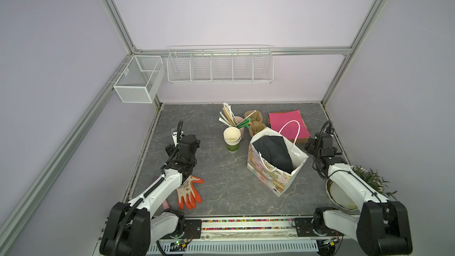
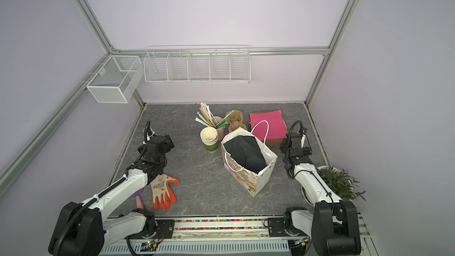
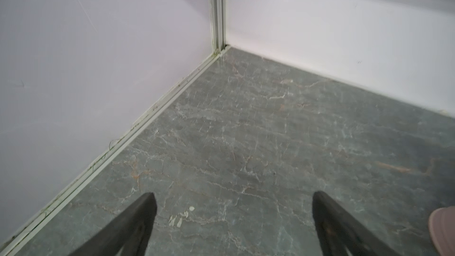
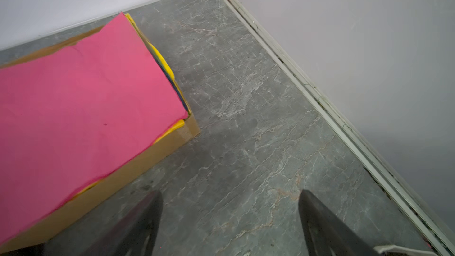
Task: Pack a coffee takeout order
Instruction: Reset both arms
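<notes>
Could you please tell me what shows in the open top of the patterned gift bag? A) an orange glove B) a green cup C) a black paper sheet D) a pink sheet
C: in both top views the black paper sheet fills the mouth of the standing gift bag.

The thin black paper sheet [image 1: 273, 152] sits crumpled inside an upright, open printed gift bag [image 1: 268, 181] and fills most of the bag's mouth. It is near the right claw [image 4: 230, 191], on that claw's left, and well to the right of the left claw [image 3: 234, 192]. The brown moulded-pulp two-cup carrier [image 1: 256, 122] lies on the surface just behind the bag. It is farther back than both claws and nearer the right one, and the bag's rim hides its near end.
</notes>
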